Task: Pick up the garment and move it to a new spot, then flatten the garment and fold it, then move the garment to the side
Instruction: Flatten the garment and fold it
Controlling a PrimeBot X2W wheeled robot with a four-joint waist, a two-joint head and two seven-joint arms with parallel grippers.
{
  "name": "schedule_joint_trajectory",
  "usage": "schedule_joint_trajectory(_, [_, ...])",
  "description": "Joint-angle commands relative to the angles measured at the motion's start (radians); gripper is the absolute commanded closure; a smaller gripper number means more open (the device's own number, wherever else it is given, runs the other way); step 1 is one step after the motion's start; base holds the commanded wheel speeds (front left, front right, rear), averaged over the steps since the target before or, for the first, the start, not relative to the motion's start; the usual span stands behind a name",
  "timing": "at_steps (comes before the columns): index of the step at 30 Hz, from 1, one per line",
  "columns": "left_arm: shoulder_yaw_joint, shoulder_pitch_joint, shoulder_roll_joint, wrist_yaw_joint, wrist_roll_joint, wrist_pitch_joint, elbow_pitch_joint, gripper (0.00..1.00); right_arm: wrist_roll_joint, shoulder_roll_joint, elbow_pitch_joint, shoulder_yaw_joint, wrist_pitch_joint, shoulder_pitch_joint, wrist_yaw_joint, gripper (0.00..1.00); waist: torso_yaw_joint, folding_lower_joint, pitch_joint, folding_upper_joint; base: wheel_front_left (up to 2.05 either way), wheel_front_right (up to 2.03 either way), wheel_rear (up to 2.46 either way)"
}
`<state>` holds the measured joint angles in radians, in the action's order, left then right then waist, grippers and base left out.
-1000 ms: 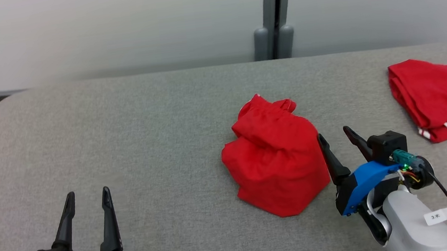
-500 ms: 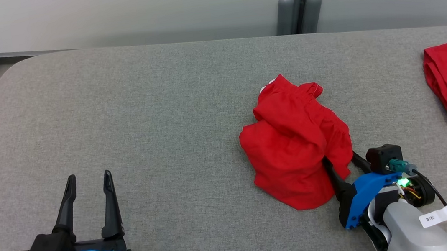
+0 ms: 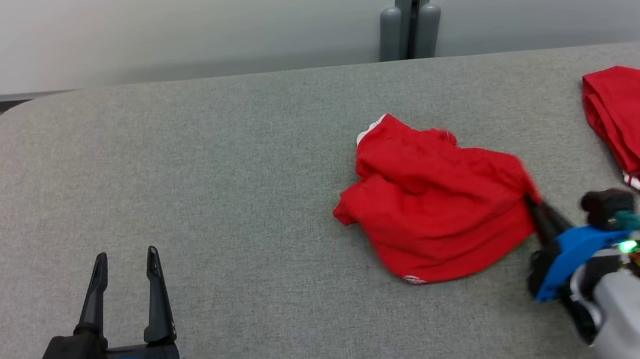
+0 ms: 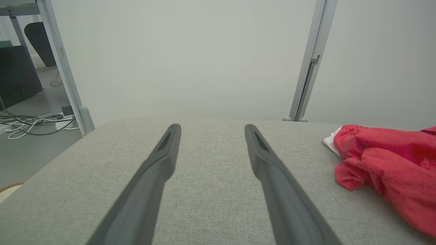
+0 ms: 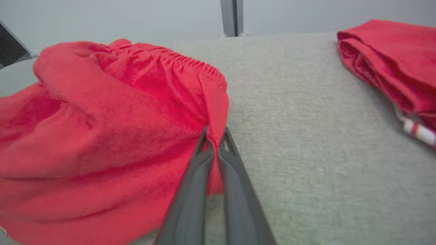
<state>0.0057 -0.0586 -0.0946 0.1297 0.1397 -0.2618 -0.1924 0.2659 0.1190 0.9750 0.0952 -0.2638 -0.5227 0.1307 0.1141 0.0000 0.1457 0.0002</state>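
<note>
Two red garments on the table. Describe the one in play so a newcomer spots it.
On the grey padded table, look right of centre, in front of the grey post at the back. The crumpled red garment lies there in a loose heap, elastic waistband showing. Unlike the folded red garment at the right edge, it is pinched by the right gripper.

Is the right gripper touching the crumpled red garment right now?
Touching. The right wrist view shows the right gripper with its jaws pinched shut on a fold of the crumpled red garment, just below the elastic waistband.
</note>
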Motion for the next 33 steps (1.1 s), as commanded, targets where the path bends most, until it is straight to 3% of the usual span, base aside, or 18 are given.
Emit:
schedule_joint_trajectory(1, [0.0, 0.006, -0.002, 0.001, 0.0, -0.004, 0.001, 0.0, -0.001, 0.022, -0.021, -0.019, -0.001, 0.015, 0.0, 1.0, -0.007, 0.0, -0.01, -0.0002, 0.0, 0.0, 0.0])
schedule_joint_trajectory(7, [-0.004, 0.025, 0.003, 0.001, 0.002, -0.004, -0.003, 0.0, -0.025, 0.088, -0.141, -0.114, -0.001, 0.031, 0.0, 1.0, -0.016, 0.0, -0.046, -0.0002, 0.0, 0.0, 0.0])
schedule_joint_trajectory(13, [-0.008, 0.045, 0.005, 0.001, 0.004, -0.004, -0.005, 0.0, -0.046, 0.046, -0.274, -0.067, -0.001, 0.053, 0.0, 1.0, -0.016, 0.0, -0.084, -0.0002, 0.0, 0.0, 0.0])
schedule_joint_trajectory(23, [-0.022, 0.054, -0.001, 0.001, 0.01, -0.004, 0.002, 0.0, 0.003, -0.053, -0.415, 0.261, -0.001, 0.096, 0.0, 1.0, 0.03, 0.0, -0.102, -0.0002, 0.0, 0.0, 0.0])
schedule_joint_trajectory(33, [-0.035, 0.037, -0.004, 0.001, 0.023, -0.004, -0.009, 0.0, 0.148, -0.066, -0.429, 0.627, -0.001, 0.133, 0.0, 1.0, 0.084, 0.0, -0.087, -0.0002, 0.0, 0.0, 0.0])
